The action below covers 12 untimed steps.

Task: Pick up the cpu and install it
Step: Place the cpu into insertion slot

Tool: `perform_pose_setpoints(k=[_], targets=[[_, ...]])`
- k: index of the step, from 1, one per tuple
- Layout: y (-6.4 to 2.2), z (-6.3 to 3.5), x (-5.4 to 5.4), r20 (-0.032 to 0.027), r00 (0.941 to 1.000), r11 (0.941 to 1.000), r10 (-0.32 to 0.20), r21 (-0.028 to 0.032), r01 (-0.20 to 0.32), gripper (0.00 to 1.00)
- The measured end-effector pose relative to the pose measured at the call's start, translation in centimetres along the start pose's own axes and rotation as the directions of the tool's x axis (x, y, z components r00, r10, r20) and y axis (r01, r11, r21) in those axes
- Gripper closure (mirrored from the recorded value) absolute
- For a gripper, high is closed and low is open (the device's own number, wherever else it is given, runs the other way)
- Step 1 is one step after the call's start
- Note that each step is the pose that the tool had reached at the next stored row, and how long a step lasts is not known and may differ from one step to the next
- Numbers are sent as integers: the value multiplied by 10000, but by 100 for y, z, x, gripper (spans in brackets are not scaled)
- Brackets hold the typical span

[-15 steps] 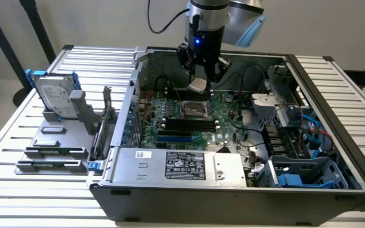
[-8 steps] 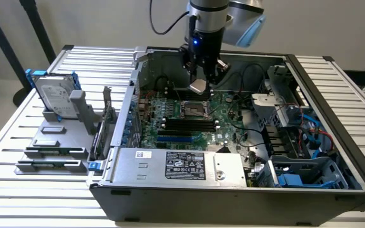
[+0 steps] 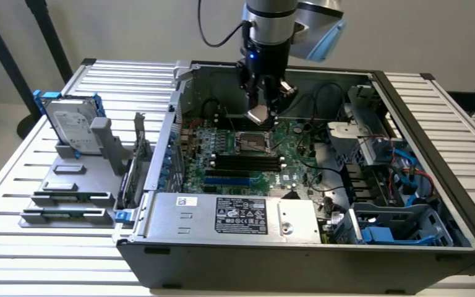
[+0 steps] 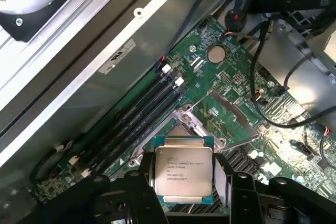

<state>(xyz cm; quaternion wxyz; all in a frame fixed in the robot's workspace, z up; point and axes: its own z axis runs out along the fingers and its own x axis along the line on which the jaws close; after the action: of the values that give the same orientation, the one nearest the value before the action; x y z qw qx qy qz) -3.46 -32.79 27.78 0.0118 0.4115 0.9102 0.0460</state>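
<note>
Trouble is easy to picture from here. The small flat square cpu with a silver-grey metal top plate (image 4: pixel 184 170) hangs in mid-air, touching nothing below it, above the square metal-framed socket (image 3: pixel 252 143) on the green motherboard (image 3: pixel 291 151). The black tool (image 3: pixel 261 111) has it pinched by two opposite edges, with the dark fingers (image 4: pixel 143 187) set wide apart on the chip's sides. That is a thin hold on a slick part. Any slip would drop the chip onto the socket's contacts or onto the long black memory slots (image 3: pixel 242 162) just on the near side of it.

In the exterior view the chip looks tilted rather than level. If it goes down like that, I'd judge a corner would land first and bend something. A small turn off square would also leave it sitting on the frame instead of inside. Thin black cables (image 3: pixel 330 99) loop near the tool on the exterior view's right and could snag.

As for pose, the grey arm (image 3: pixel 269 25) drops straight down from above into the open dark-grey computer case (image 3: pixel 303 257). Its wrist points downward, over the far half of the board.
</note>
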Motion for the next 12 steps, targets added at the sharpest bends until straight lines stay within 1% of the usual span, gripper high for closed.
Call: perform_pose_setpoints(k=[3,6,9,12], targets=[[-2,24,0,48,9985,9985,543,-8,-543,45],[-5,49,-1,94,9941,9942,1078,-16,-1078,45],[-7,74,-1,138,9867,9868,1617,-23,-1617,45],[-9,99,-2,181,9762,9764,2160,-31,-2160,45]])
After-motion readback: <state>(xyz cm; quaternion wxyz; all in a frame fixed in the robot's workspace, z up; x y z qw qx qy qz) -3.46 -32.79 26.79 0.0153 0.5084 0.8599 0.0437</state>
